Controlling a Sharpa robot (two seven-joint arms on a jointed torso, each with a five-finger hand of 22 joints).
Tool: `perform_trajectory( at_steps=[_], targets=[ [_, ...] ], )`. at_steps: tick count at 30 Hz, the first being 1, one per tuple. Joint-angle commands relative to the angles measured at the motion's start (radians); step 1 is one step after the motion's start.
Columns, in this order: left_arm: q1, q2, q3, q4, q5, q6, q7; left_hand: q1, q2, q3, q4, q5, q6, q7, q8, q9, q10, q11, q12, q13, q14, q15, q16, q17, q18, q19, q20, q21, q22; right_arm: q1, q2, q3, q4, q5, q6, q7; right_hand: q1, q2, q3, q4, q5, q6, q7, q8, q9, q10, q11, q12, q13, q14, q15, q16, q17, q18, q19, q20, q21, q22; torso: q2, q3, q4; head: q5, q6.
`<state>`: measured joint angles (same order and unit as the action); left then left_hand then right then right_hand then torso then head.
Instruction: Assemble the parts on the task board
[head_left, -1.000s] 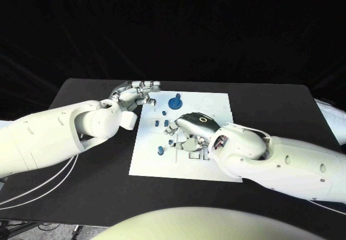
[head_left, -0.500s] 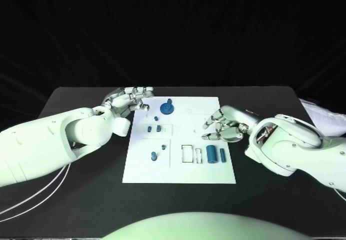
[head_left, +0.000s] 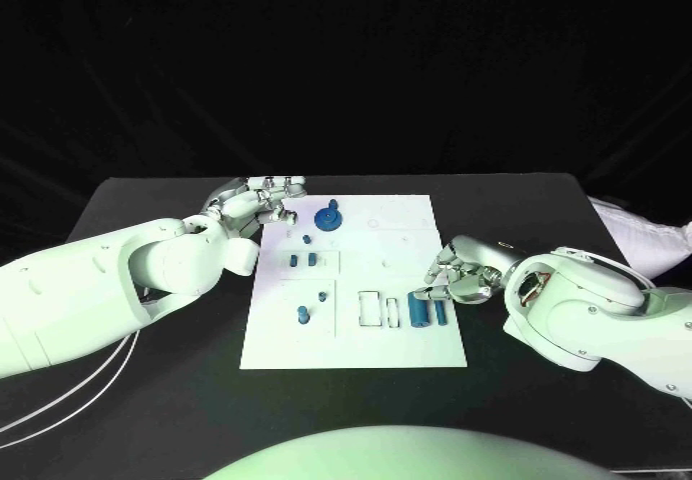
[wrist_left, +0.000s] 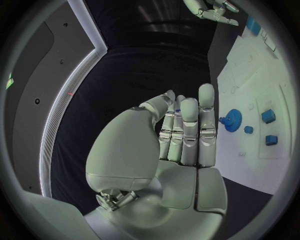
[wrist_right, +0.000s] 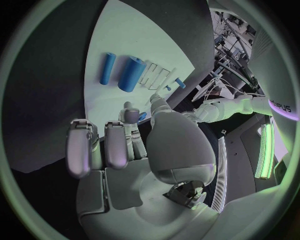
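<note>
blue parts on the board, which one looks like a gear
The round toothed blue gear at the board's far end, beside the left hand. The other blue parts are plain cylinders, pegs and small blocks.

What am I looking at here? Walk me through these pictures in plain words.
This is a robot with two white arms, each ending in a silver hand. One picture looks down from its head. The two round ones come from cameras at its wrists, just behind each hand.

On the black table lies a white board with small blue parts: a gear, a thick cylinder, a thinner rod and some small pegs.

The left hand is at the board's far corner, fingers straight, apparently holding nothing. The right hand is over the board's edge by the cylinder; I cannot tell whether it pinches anything.
</note>
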<state>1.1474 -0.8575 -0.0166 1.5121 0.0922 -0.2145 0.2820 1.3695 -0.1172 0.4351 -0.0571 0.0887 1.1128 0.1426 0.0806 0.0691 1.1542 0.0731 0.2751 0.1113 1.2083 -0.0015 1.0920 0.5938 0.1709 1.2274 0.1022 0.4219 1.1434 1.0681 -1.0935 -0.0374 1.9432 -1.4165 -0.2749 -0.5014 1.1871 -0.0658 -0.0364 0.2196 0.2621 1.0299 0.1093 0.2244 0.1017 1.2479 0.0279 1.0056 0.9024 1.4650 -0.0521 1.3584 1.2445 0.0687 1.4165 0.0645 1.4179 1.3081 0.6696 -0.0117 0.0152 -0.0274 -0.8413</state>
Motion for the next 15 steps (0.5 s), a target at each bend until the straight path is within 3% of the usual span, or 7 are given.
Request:
perform_trajectory(
  at_steps=[1, 7, 15],
  targets=[
    [0.000, 0.000, 0.001, 0.003, -0.005, 0.018, 0.004, -0.002, 0.008, 0.005, 0.000, 0.000, -0.006, -0.001, -0.001, -0.001, -0.009, 0.001, 0.007, 0.001, -0.005, -0.001, -0.005, -0.001, 0.010, -0.005, -0.004, -0.006, -0.001, -0.007, 0.010, -0.001, -0.004, -0.062, 0.043, -0.059, -0.009, 0.002, -0.024, 0.033, -0.032, -0.006, -0.001, 0.012, 0.002, -0.010, 0.000, 0.011, 0.016, 0.053, 0.008, 0.007, 0.003, -0.010, 0.004, 0.002, 0.005, 0.032, 0.001, -0.0006, 0.0009, 0.001, -0.002],
    [0.000, -0.002, 0.001, 0.004, -0.005, 0.019, 0.003, -0.003, 0.009, 0.006, 0.001, 0.000, -0.006, -0.001, 0.000, 0.000, -0.011, 0.001, 0.007, 0.002, -0.005, -0.001, -0.005, -0.001, 0.010, -0.005, -0.003, -0.006, -0.002, -0.020, 0.030, -0.001, -0.021, -0.085, 0.056, -0.072, 0.000, 0.007, -0.038, 0.049, -0.035, -0.001, -0.004, 0.021, 0.004, -0.004, -0.002, 0.020, 0.031, 0.053, 0.007, 0.008, 0.004, -0.010, 0.005, 0.001, 0.006, 0.034, 0.001, 0.0006, -0.0007, 0.010, -0.004],
    [0.000, -0.001, 0.000, 0.002, -0.005, 0.021, 0.003, -0.003, 0.009, 0.006, 0.001, 0.000, -0.006, -0.001, 0.000, 0.000, -0.011, 0.001, 0.007, 0.002, -0.005, -0.001, -0.005, -0.001, 0.010, -0.005, -0.003, -0.006, -0.002, -0.031, 0.047, -0.002, -0.039, -0.126, 0.072, -0.081, 0.007, 0.012, -0.047, 0.059, -0.029, 0.004, -0.006, 0.027, 0.005, -0.002, -0.003, 0.022, 0.039, 0.052, 0.006, 0.008, 0.004, -0.010, 0.005, 0.000, 0.007, 0.036, 0.001, 0.0002, 0.0000, 0.009, -0.007]
  ],
)
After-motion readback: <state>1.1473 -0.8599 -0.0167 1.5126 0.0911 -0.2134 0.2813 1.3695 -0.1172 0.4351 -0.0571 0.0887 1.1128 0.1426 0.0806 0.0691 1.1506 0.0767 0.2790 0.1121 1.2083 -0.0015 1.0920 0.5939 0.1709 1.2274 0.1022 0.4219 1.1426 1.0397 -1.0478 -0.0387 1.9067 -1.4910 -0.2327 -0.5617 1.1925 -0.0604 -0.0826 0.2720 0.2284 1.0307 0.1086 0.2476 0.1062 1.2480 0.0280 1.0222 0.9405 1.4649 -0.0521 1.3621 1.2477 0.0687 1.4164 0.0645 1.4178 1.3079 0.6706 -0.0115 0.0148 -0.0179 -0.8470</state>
